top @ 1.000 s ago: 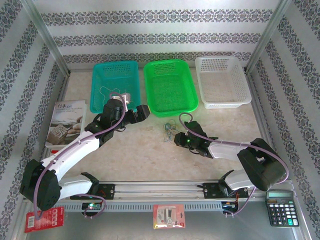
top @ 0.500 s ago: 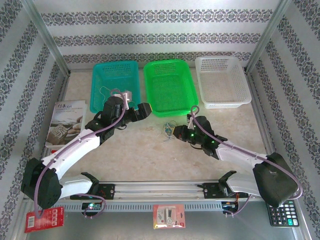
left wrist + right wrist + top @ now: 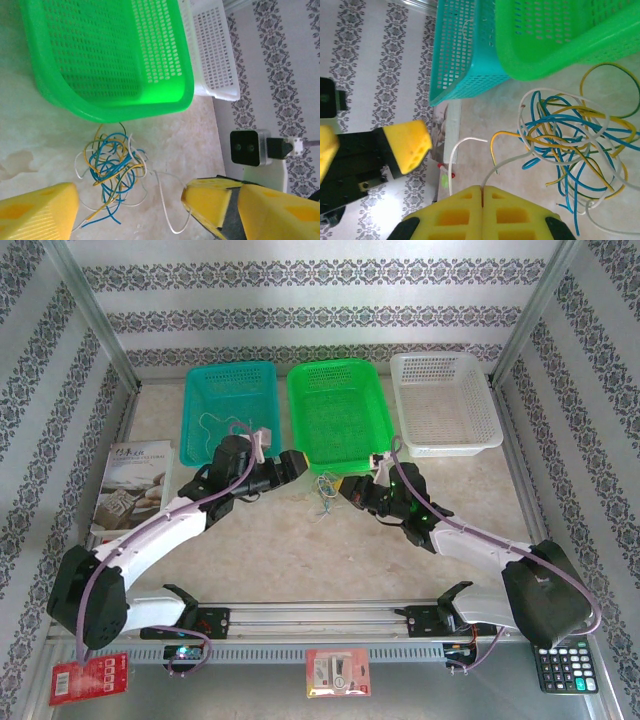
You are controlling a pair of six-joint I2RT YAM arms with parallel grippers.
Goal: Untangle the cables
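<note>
The cables (image 3: 325, 495) lie as one small tangle of blue, yellow and white cords (image 3: 112, 167) on the table, just in front of the green basket (image 3: 340, 410). My right gripper (image 3: 347, 490) is at the tangle's right side, shut on a white cable (image 3: 520, 162) that runs from the tangle into the seam between its pads (image 3: 482, 192). A loose white end (image 3: 452, 165) curls beside it. My left gripper (image 3: 293, 466) stands open just left of the tangle, with nothing between its yellow fingers (image 3: 40, 212). The right gripper's yellow tip (image 3: 207, 200) shows in the left wrist view.
A teal basket (image 3: 230, 405) with a thin cord inside, the green basket and a white basket (image 3: 445, 400) line the back. A booklet (image 3: 135, 485) lies at the left, a calculator (image 3: 565, 665) at the front right. Bare table stretches in front of the tangle.
My right gripper has moved back and left toward the green basket, pulling the tangle along. The left gripper has swung right toward the tangle, and its jaws have narrowed a little.
</note>
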